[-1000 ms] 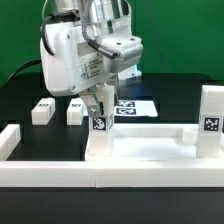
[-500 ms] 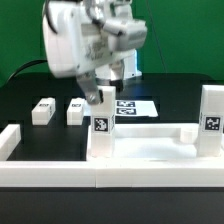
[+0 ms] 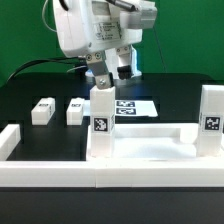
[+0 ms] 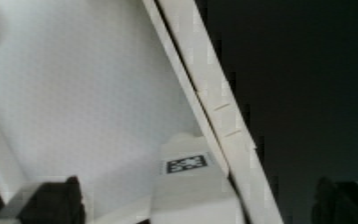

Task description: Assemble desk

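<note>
Hovering, fingers [image 4: 51, 200] spread and grasping nothing: my claw [image 3: 110, 76], just above 1 upright leg post [image 3: 100, 118]. Post stands on the desk panel [image 3: 150, 148], near its rim. Judged step: withdrawing from this post. I should rise and move away without tilting it.

marker board [image 3: 138, 107] flat on blk table [image 3: 30, 92], mid-rear; low wht rail [image 3: 50, 173] along near edge; green bkgd [image 3: 20, 38], prob. curtain
</note>
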`<action>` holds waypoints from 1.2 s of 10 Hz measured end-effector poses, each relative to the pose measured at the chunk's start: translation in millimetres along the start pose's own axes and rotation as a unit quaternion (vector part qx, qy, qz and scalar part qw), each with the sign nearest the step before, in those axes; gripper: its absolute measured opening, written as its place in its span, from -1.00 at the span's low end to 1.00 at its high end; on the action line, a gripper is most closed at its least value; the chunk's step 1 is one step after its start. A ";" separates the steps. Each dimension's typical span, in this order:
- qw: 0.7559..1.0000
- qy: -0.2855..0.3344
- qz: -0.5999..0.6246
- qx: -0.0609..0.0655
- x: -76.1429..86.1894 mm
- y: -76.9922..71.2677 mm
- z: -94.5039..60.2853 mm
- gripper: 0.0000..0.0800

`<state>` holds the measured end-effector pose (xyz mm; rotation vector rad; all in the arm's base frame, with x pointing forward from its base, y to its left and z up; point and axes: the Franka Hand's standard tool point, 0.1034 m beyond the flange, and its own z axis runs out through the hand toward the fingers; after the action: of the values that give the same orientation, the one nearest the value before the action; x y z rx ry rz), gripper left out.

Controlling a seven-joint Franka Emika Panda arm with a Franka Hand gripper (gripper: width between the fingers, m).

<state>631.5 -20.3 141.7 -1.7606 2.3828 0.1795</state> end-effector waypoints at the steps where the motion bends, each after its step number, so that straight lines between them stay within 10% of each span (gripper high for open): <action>1: 1.000 0.001 -0.021 -0.003 -6.7 5.1 1.4 0.62; 3: 0.998 0.008 -0.050 -0.026 -7.8 34.0 9.3 0.62; 9: 0.998 0.014 -0.044 -0.031 -17.5 40.0 15.6 0.62; 12: 0.996 0.041 -0.063 -0.051 -4.2 92.7 58.9 0.62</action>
<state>548.1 22.6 84.5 -1.9948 2.3473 0.2191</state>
